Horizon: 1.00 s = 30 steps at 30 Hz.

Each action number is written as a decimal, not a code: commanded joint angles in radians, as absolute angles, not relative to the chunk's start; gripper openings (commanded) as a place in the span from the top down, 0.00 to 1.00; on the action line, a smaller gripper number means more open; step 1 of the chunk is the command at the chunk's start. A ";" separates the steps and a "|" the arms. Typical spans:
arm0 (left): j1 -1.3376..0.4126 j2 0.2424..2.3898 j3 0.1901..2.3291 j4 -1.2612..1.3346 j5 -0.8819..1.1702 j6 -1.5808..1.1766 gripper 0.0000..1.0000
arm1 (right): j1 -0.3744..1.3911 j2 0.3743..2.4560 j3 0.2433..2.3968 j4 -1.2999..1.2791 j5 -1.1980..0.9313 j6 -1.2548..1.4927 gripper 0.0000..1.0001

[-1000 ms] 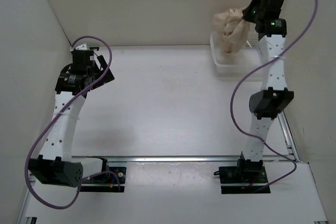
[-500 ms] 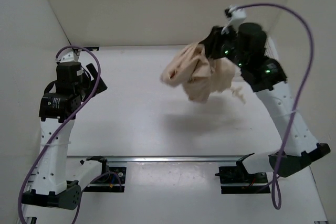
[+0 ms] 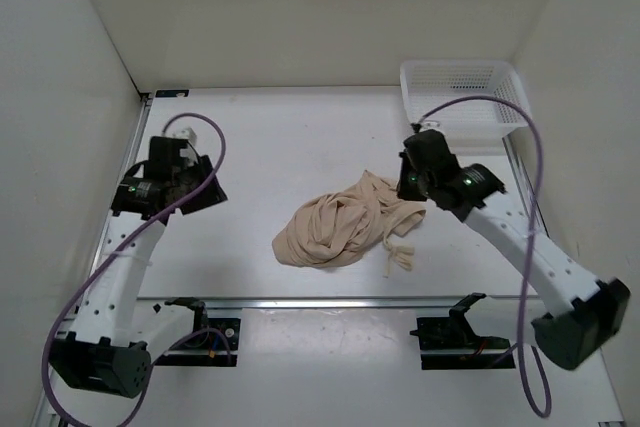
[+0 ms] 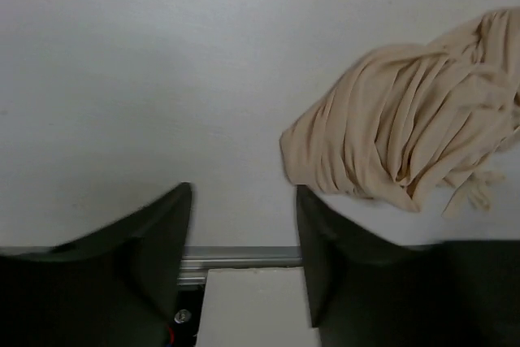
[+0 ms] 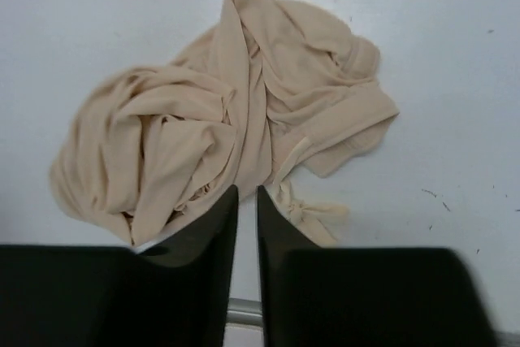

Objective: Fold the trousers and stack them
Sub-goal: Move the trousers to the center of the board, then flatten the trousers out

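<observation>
**Mia:** What is the left end effector (image 4: 243, 194) doing?

**Tom:** It is open and holds nothing. Its fingers are closer together than a moment ago. It looks down at the desk (image 3: 280, 142), off to the left of the heap.

**Mia:** Where are the trousers (image 3: 335, 229) now?

**Tom:** A moment ago they were swinging in the air. Now they lie in a crumpled heap in the middle of the desk.

**Mia:** And the right end effector (image 5: 246, 194)?

**Tom:** It has let go. It hangs just over the heap, open only a crack, with nothing in it. The white basket (image 3: 460, 82) sits behind it.

**Mia:** So what does that mean?

**Tom:** I think the taking-out part is done. The trousers need spreading flat before any folding.
</observation>
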<state>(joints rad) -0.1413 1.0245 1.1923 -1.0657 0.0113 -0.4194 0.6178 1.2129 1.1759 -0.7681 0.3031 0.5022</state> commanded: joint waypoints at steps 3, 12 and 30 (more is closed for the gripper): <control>-0.387 1.043 1.029 -0.916 0.154 -0.541 0.00 | 0.614 1.169 1.072 -0.749 0.240 0.580 0.44; -0.667 1.325 0.973 -0.812 0.015 -0.718 0.00 | 0.605 1.292 0.996 -0.687 0.173 0.679 0.17; -0.882 1.677 1.161 -0.779 -0.084 -0.787 0.89 | 0.367 1.575 0.923 -0.442 0.037 0.670 0.52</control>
